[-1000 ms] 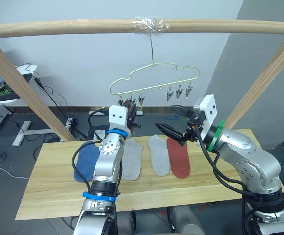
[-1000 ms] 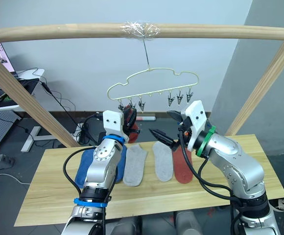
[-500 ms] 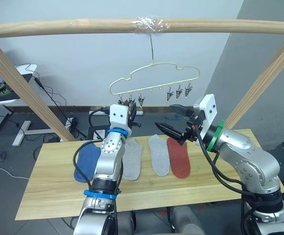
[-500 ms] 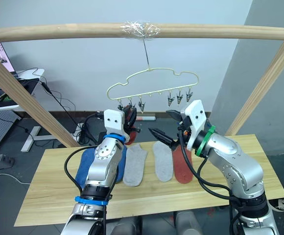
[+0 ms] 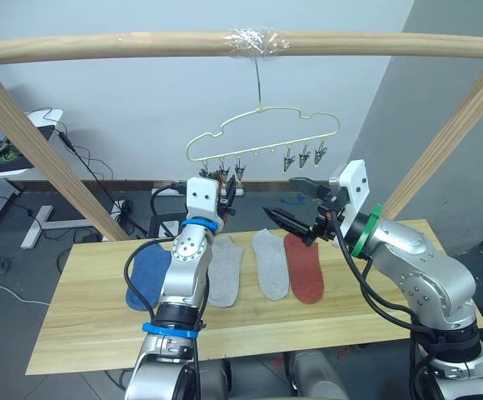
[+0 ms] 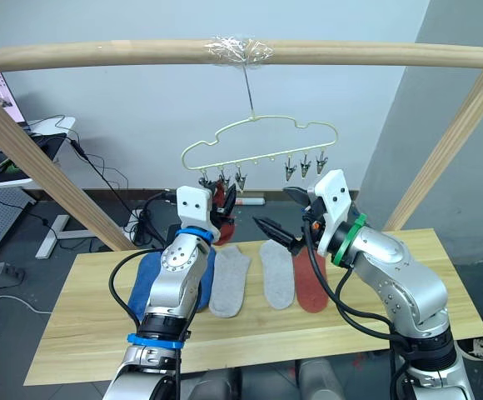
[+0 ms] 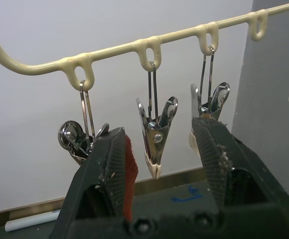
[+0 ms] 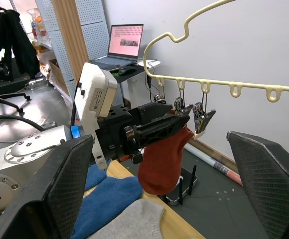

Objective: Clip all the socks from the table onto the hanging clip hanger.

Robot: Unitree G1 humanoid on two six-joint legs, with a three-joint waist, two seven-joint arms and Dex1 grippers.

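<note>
The pale clip hanger (image 5: 262, 133) hangs from the rail above the table (image 5: 92, 333). My left gripper (image 5: 222, 185) is raised under the hanger's left clips (image 7: 157, 132), fingers open. A rust red sock (image 8: 162, 159) hangs down beside it, its edge (image 7: 128, 174) against one finger; its top is hidden, so I cannot tell whether a clip holds it. My right gripper (image 5: 281, 198) hovers open and empty over the table, right of the left one. On the table lie two blue socks (image 5: 148, 275), two grey socks (image 5: 223, 271) (image 5: 270, 262) and a red sock (image 5: 304, 265).
A round wooden rail (image 5: 141, 43) on slanted posts (image 5: 42, 158) frames the table. Three bare clips (image 5: 304, 157) hang on the hanger's right side. A desk with a laptop (image 8: 126, 42) and floor cables stand behind at the left.
My left gripper's fingers have spread apart under the left clips, where they were shut on the red sock. The right arm has stayed put.
</note>
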